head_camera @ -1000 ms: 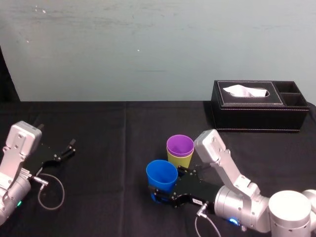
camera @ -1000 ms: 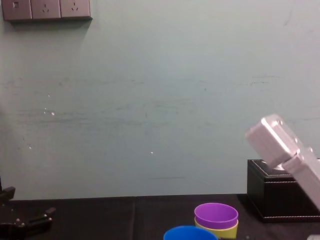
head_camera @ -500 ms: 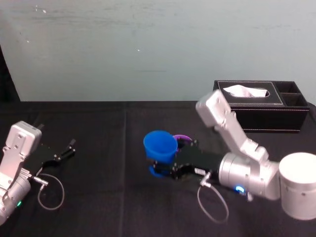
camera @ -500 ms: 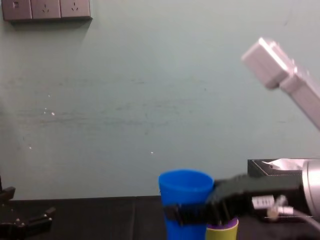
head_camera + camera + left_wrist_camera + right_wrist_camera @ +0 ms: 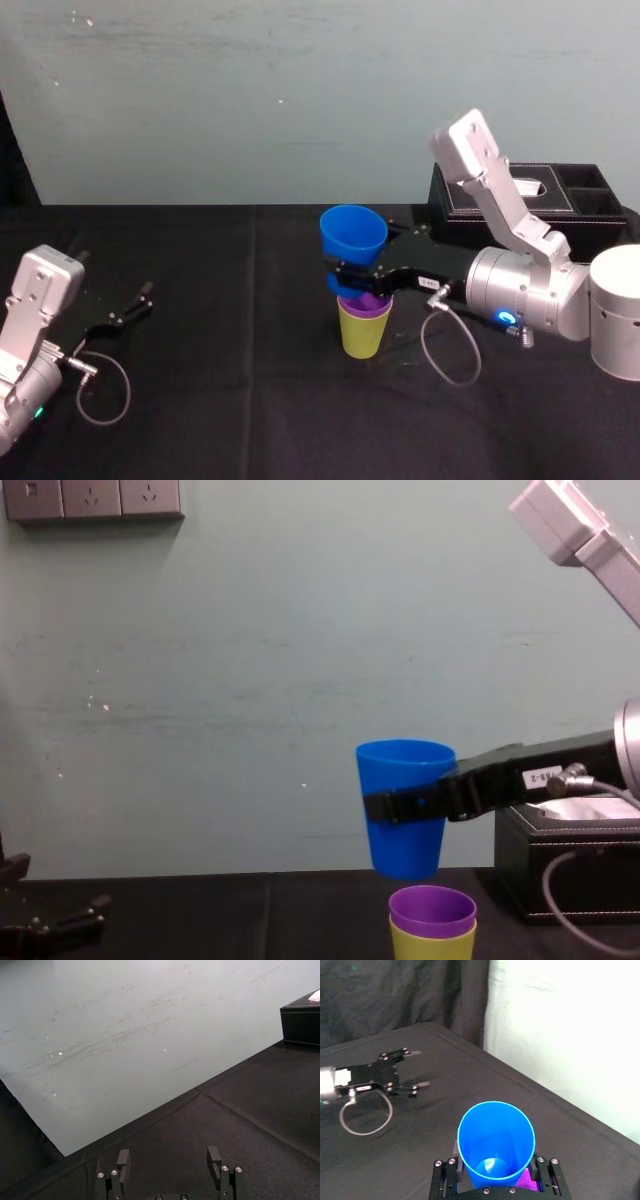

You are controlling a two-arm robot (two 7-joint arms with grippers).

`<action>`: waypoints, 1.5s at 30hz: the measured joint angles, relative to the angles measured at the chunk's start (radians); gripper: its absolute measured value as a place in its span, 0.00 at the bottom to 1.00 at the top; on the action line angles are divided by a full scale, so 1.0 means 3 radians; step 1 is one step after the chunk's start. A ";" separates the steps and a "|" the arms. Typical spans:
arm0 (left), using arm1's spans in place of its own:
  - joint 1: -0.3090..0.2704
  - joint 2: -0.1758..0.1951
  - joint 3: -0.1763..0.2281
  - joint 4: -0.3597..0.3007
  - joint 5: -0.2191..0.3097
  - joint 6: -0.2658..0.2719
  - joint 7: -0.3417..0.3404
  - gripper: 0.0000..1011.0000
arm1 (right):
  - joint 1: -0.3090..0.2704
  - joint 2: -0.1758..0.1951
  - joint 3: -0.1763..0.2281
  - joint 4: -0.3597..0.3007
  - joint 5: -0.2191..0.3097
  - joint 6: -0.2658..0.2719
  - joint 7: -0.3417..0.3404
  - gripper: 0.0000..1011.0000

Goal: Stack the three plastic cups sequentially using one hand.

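Note:
My right gripper is shut on the bright blue cup and holds it in the air. The cup tilts slightly, mouth up. Its base hangs just above the purple cup, a little to the left of it and apart from it. The purple cup sits nested inside the lime-yellow cup, which stands on the black cloth. From the chest, the blue cup floats over the purple rim and the yellow cup. In the right wrist view both fingers clamp the blue cup. My left gripper rests open at the left.
A black leather tissue box stands at the back right, behind my right arm. A loose cable loop lies by the left arm. The black table cloth spreads bare between the cups and the left gripper.
My right gripper has lifted the blue cup off the table and carried it up and to the right, over the purple-in-yellow stack. The left arm has not moved.

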 joint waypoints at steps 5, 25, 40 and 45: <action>0.0000 0.0000 0.0000 0.0000 0.0000 0.0000 0.0000 0.99 | 0.0062 0.0012 -0.0001 0.0085 0.0009 0.0010 -0.0032 0.71; 0.0000 0.0000 0.0000 0.0000 0.0000 0.0000 0.0000 0.99 | 0.0165 -0.0021 -0.0072 0.0403 0.0017 -0.0062 -0.0097 0.71; 0.0000 0.0000 0.0000 0.0000 0.0000 0.0000 0.0000 0.99 | 0.0141 -0.0046 -0.0095 0.0495 0.0013 -0.0132 -0.0104 0.71; 0.0000 0.0000 0.0000 0.0000 0.0000 0.0000 0.0000 0.99 | 0.0140 -0.0057 -0.0108 0.0520 0.0005 -0.0146 -0.0101 0.71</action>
